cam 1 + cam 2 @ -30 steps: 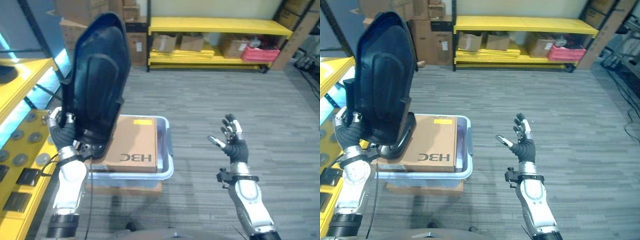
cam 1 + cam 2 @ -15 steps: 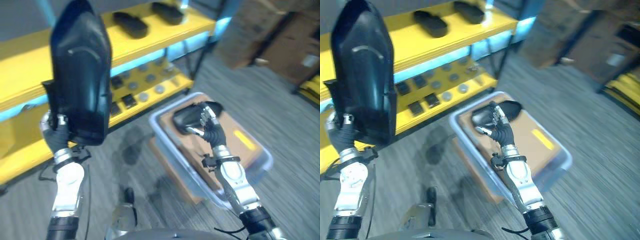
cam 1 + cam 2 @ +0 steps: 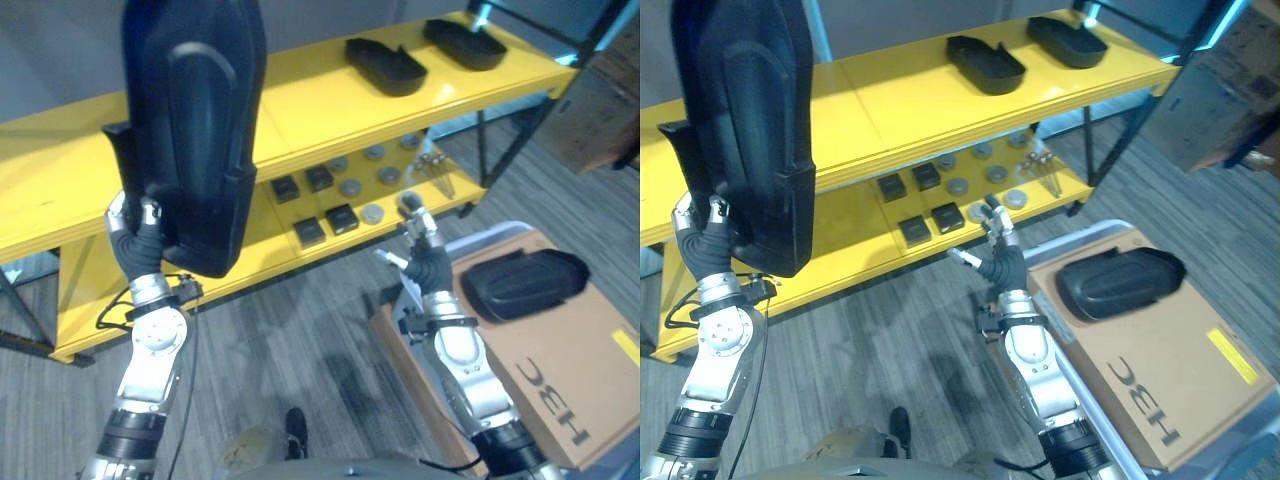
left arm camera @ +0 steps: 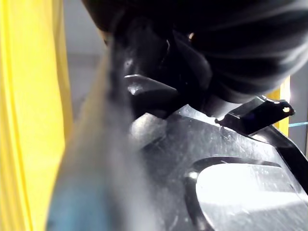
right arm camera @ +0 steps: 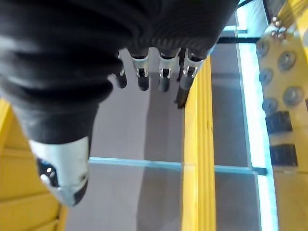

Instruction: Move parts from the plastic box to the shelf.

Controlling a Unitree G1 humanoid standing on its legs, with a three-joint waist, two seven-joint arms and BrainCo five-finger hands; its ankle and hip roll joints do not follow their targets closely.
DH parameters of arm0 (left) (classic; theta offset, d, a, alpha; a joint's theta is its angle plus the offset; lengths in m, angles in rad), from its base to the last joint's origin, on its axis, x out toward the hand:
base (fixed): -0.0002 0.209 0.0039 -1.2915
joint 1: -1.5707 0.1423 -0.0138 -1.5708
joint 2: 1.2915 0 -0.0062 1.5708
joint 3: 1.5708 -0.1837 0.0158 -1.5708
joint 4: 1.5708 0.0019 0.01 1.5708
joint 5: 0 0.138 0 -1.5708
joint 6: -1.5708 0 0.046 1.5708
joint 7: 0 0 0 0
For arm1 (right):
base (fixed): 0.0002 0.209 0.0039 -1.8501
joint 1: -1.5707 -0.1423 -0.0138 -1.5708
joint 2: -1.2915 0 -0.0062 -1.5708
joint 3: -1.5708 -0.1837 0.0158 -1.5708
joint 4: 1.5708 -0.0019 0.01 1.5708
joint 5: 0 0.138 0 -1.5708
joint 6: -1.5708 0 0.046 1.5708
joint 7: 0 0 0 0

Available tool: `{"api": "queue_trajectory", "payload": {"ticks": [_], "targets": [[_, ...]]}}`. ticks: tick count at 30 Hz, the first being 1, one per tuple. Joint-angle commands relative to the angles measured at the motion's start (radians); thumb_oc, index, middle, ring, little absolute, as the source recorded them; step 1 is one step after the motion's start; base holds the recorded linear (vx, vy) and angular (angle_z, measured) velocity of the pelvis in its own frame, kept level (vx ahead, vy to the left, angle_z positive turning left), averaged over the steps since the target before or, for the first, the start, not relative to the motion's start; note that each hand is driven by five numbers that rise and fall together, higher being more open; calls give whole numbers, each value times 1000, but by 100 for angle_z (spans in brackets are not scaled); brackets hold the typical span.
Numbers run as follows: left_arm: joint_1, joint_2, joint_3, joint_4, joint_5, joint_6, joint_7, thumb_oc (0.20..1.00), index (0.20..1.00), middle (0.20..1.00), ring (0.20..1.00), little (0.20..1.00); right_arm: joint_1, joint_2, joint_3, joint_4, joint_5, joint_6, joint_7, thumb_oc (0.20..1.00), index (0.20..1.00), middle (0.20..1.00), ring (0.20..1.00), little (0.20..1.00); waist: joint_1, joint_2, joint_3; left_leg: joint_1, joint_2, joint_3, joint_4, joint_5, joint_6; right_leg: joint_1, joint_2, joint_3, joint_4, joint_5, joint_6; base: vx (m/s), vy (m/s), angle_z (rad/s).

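My left hand [image 3: 137, 238] is shut on the bottom of a large black moulded part [image 3: 190, 120] and holds it upright in front of the yellow shelf [image 3: 310, 95]. The left wrist view shows the part's glossy surface [image 4: 231, 183] close up. My right hand [image 3: 427, 263] is open and empty, raised just left of the plastic box [image 3: 1092, 231]. In that box a cardboard carton [image 3: 560, 360] carries a smaller black part [image 3: 525, 282].
Two black tray-shaped parts [image 3: 385, 65] [image 3: 463, 28] lie on the shelf's top board. The lower board [image 3: 330, 215] holds several small dark blocks and round metal discs. A brown carton [image 3: 600, 110] stands at the far right. Grey floor [image 3: 300, 340] lies before the shelf.
The camera has swung round to face the yellow shelf. My right hand has swung past the smaller black part in the box and now hangs open beside it. The left hand still holds the large part.
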Motion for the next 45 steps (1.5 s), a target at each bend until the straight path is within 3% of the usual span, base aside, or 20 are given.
{"api": "queue_trajectory", "payload": {"ticks": [1,3,5,9,10,13,14,16,17,18,19,20,22,23,30,31,36,45], "targets": [[-66,52,13,-38,12,-84,-5,200,200,200,200,200,-45,-30,-57,-47,-6,-72,-1,1000,1000,1000,1000,1000,-15,40,-32,91,129,-79,-27,-90,-82,-18,137,-73,-332,49,1,434,29,49],[-105,25,-33,-22,-1,-88,2,200,200,200,200,200,-21,-20,-60,-47,55,-96,4,1000,1000,1000,1000,1000,-73,41,-3,151,126,-129,-71,-95,-91,-88,264,-31,-349,-1,-4,358,-51,45],[-124,0,-66,-1,-8,-81,-9,200,200,200,200,200,-2,-21,-71,-57,71,-101,-2,1000,1000,1000,1000,1000,-100,39,9,180,109,-172,-95,-99,-96,-102,321,2,-407,26,-2,276,-83,185],[-122,-30,-96,7,0,-69,-34,200,200,200,200,200,21,-43,-66,-88,56,-105,4,1000,1000,1000,1000,1000,-124,34,3,213,109,-225,-33,-146,-115,-70,305,-8,-431,37,-22,279,-231,121],[-86,-43,-87,-4,-13,-68,-49,200,200,200,200,200,16,-68,-57,-87,47,-104,16,1000,1000,1000,1000,1000,-120,47,-5,180,114,-205,111,-122,-153,-37,306,-1,-443,27,-41,199,-186,67],[-73,-48,-81,-2,-19,-64,-51,200,200,200,200,200,16,-82,-51,-83,46,-100,24,1000,1000,1000,1000,1000,-113,54,0,128,119,-195,238,-98,-177,-18,306,5,-444,18,-55,137,-146,11],[-59,-50,-75,12,-20,-52,-50,200,200,200,200,200,9,-111,-51,-79,30,-87,29,1000,1000,1000,1000,1000,-96,54,22,40,100,-212,446,-38,-208,16,306,25,-442,4,-84,110,-119,-34],[-61,-54,-73,46,4,-33,-43,200,200,200,200,200,0,-139,-57,-66,3,-73,23,1000,1000,1000,1000,1000,-88,43,36,-14,125,-187,502,-27,-211,48,295,46,-447,-11,-97,222,-96,-75],[-62,-57,-63,74,22,-20,-35,200,200,200,200,200,12,-148,-73,-63,-12,-66,19,1000,1000,1000,1000,1000,-85,37,25,1,205,-121,361,-55,-196,68,278,53,-456,-31,-90,230,-4,-79],[-62,-57,-63,74,22,-20,-35,200,200,200,200,200,12,-148,-73,-63,-12,-66,19,1000,1000,1000,1000,1000,-83,36,26,4,204,-119,359,-55,-196,70,278,55,-457,-31,-90,236,95,-66],[-68,-50,-52,90,48,-7,-4,200,200,200,200,200,7,-147,-76,-61,-23,-66,7,1000,1000,1000,1000,1000,-81,41,19,10,223,-115,248,-61,-191,72,275,64,-461,-40,-82,118,180,-41],[-90,-41,-38,120,87,7,63,200,200,200,200,200,-13,-149,-78,-46,-47,-73,-29,1000,1000,1000,1000,1000,-75,53,16,1,239,-157,121,-16,-205,73,283,85,-470,-53,-72,121,178,-56],[-88,-44,-28,127,107,11,67,200,200,200,200,200,6,-142,-88,-39,-55,-77,-30,1000,1000,1000,1000,1000,-93,62,4,35,253,-143,41,-25,-204,71,284,93,-465,-66,-64,144,164,-112],[-111,-40,-15,170,148,54,115,200,200,200,200,200,43,-123,-95,-40,-85,-62,-40,1000,1000,1000,1000,1000,-108,66,-16,76,254,-104,-8,-10,-212,80,279,90,-473,-59,-60,249,194,-110],[-138,-6,43,267,212,112,183,200,200,200,200,200,99,-75,-86,-35,-79,-62,-46,1000,1000,1000,1000,1000,-128,48,-25,129,233,-54,-57,-11,-202,80,247,116,-493,-33,-38,85,92,-38],[-110,-16,72,261,232,139,205,200,200,200,200,200,113,-69,-53,-37,-77,-56,-24,1000,1000,1000,1000,1000,-118,35,-25,138,226,-37,-71,-15,-193,74,239,130,-511,-16,-29,39,52,-18],[-27,-22,134,275,246,156,233,200,200,200,200,200,95,-81,-25,-37,-81,-48,-2,1000,1000,1000,1000,1000,-88,21,-30,141,226,-29,-90,-17,-188,63,238,129,-550,0,-22,6,11,2],[68,-27,167,298,267,178,222,200,200,200,200,200,48,-91,2,-32,-85,-43,5,1000,1000,1000,1000,1000,-53,5,-30,161,234,-36,-109,-13,-187,83,239,103,-576,4,-24,-7,-20,9]]}}
